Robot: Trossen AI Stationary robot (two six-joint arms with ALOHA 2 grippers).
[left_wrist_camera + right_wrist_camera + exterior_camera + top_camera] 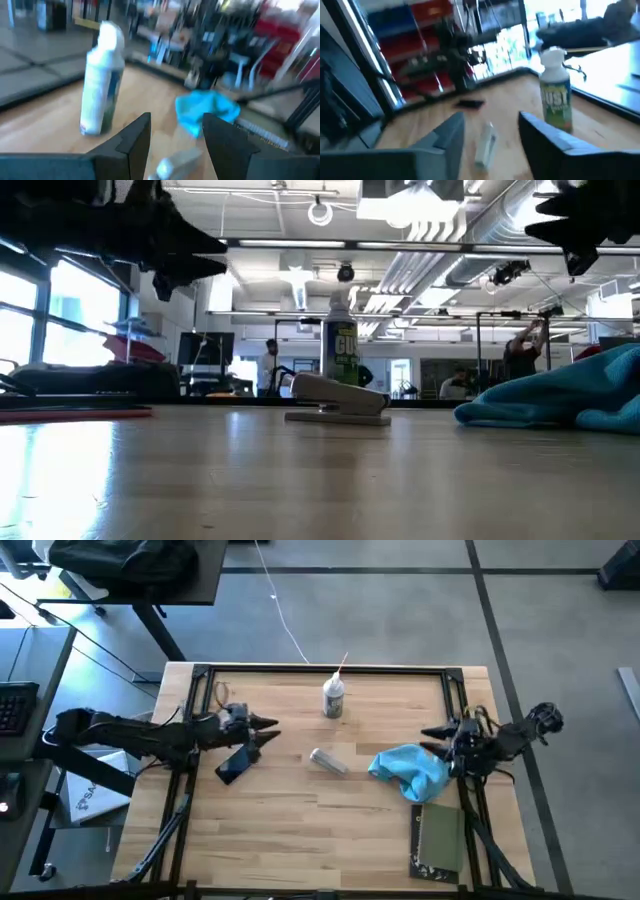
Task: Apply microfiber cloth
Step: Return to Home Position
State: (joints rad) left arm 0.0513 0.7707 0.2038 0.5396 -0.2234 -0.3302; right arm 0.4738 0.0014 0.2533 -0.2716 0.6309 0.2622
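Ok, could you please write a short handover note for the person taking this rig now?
Left end effector: open, empty, raised over the wooden table's left side.
Right end effector: open, empty, raised near the soft light-blue microfiber cloth.
The cloth lies crumpled on the table, released, right of the small pale grey oblong object.
Left: apparently the cloth job itself.

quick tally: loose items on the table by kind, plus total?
spray bottle: 1
microfiber cloth: 1
olive-green book: 1
pale grey oblong thing: 1
dark flat thing: 1
Total: 5
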